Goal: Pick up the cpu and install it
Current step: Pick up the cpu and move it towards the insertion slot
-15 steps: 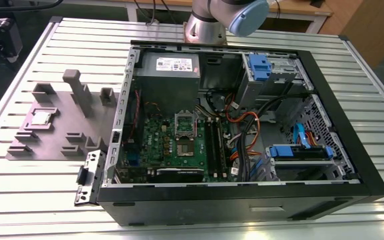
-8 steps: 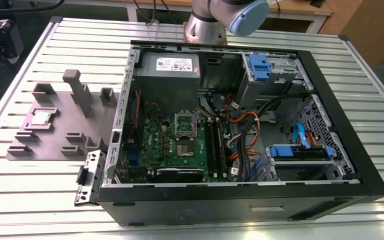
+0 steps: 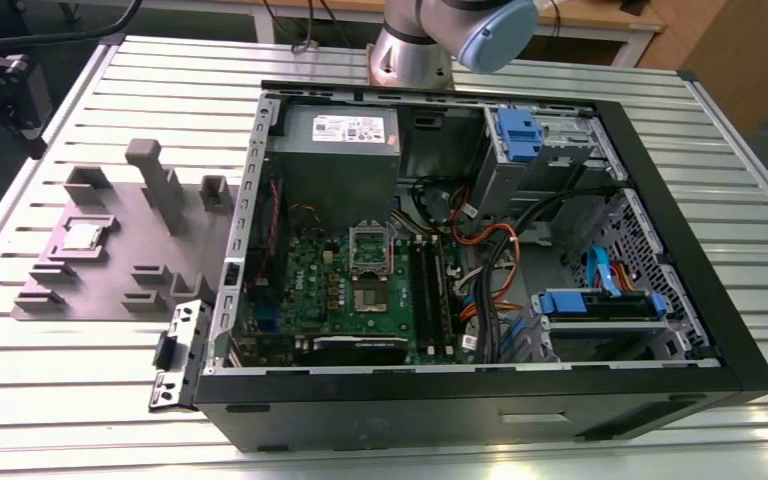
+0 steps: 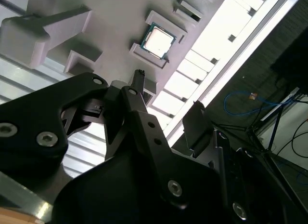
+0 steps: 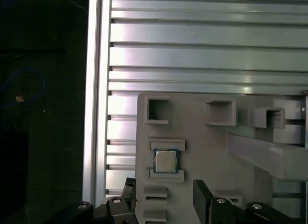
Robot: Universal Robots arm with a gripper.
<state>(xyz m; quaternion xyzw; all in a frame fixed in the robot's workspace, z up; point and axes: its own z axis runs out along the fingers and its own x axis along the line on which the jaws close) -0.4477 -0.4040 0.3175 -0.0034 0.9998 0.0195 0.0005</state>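
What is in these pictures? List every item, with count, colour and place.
table: one, silver, slatted, under everything.
case: one, black, side open, on the table.
fixture: one, grey, on the table at the exterior view's left of the case.
cpu: one, silvery-grey, in a recess of the fixture.
motherboard: one, green, inside the case.
socket frame: one, silver, on the motherboard.
power supply: one, grey with white label, inside the case.
drive brackets: two, blue, inside the case.
cables: several, orange and black, inside the case.
arm: one, silver and pale blue, beyond the case.
gripper: one, black, open, above the fixture, apart from the cpu.
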